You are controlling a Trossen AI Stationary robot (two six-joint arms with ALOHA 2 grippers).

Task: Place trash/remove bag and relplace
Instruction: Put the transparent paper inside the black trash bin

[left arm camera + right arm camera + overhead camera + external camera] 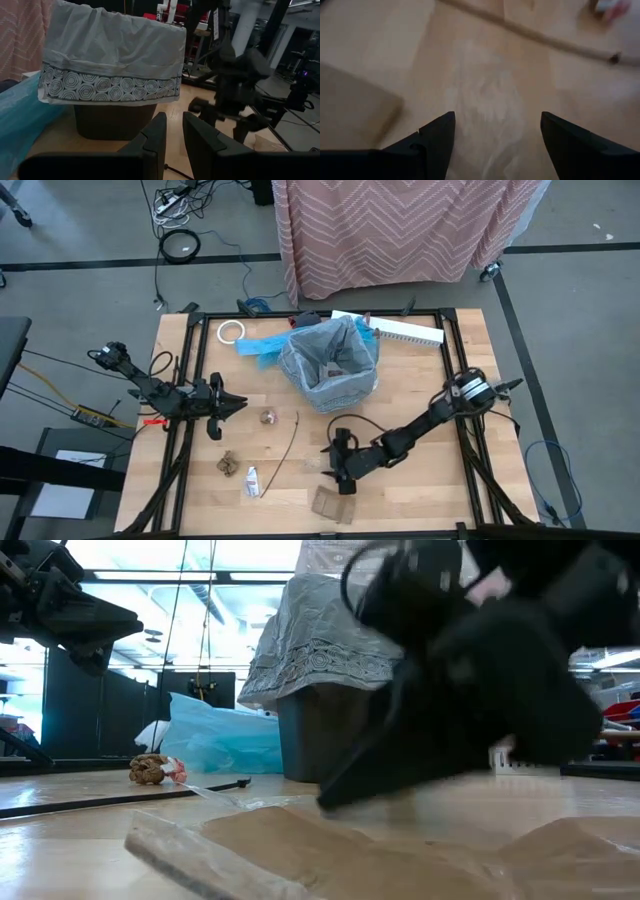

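Observation:
The bag (330,355), a wrinkly grey liner, lines the dark bin (325,740) at the table's middle back, its rim folded over the bin's edge. Trash lies on the near half of the table: brown wads (268,417) (228,464), a thin stick (290,438), a white tube (252,480), a cardboard square (333,504) and a clear wrapper (487,107). My right gripper (340,470) (495,132) is low over the wrapper, slanting down, open, one finger on either side. My left gripper (228,405) (174,135) waits level at the left, open by a narrow gap, holding nothing.
A bright blue plastic bag (262,348) lies left of the bin, with a white tape roll (231,331) beyond it. A white perforated strip (405,330) lies at the back right. Black frame rails (470,470) run along the table's sides.

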